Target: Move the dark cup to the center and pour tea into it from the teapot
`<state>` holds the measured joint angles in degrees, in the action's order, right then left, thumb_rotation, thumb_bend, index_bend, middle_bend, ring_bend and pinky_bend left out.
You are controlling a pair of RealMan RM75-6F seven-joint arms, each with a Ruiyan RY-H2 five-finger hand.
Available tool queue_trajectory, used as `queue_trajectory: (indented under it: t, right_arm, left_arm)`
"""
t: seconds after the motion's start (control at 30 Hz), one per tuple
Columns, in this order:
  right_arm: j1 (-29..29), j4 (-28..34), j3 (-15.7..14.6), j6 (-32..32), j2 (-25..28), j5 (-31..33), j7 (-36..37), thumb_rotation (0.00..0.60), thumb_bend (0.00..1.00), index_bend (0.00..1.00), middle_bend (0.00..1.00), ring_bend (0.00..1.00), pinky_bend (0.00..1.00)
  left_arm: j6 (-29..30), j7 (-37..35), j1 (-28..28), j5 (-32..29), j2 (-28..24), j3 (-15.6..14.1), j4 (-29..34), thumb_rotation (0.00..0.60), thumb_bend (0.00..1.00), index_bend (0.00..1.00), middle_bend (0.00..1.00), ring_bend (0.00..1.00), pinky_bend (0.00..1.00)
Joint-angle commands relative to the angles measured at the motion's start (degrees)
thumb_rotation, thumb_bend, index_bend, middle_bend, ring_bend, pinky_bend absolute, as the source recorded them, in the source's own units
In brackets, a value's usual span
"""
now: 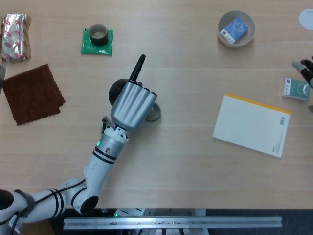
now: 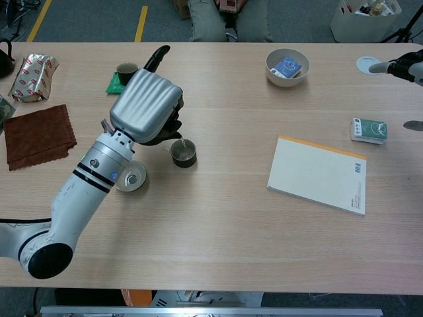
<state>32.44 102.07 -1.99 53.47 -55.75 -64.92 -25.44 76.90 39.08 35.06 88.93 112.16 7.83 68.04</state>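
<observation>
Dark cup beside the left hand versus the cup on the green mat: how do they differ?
The dark cup stands on the bare table near its middle; the far cup sits on a green mat toward the far left. The dark cup is right beside the left hand; the far cup stands apart from it. Both are small, dark and upright.
</observation>
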Motion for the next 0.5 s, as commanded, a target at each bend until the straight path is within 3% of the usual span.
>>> queue_trajectory:
  t: [0.03, 0.5]
  right_arm:
    - [-0.05, -0.04, 0.08, -0.07, -0.05, 0.0, -0.01, 0.6, 0.2, 0.0, 0.11, 0.0, 0.0]
    - [-0.3, -0.03, 0.61, -0.09, -0.17, 0.13, -0.48, 0.6, 0.2, 0.0, 0.11, 0.0, 0.0]
  left_arm:
    - [0.01, -0.04, 0.05, 0.07, -0.05, 0.06, -0.21, 0.6, 0.22, 0.96, 1.0, 0.83, 0.06]
    - [-0.11, -0.36, 0.16, 0.39, -0.58, -0.05, -0.77, 0.6, 0.22, 0.96, 1.0, 0.83, 0.06]
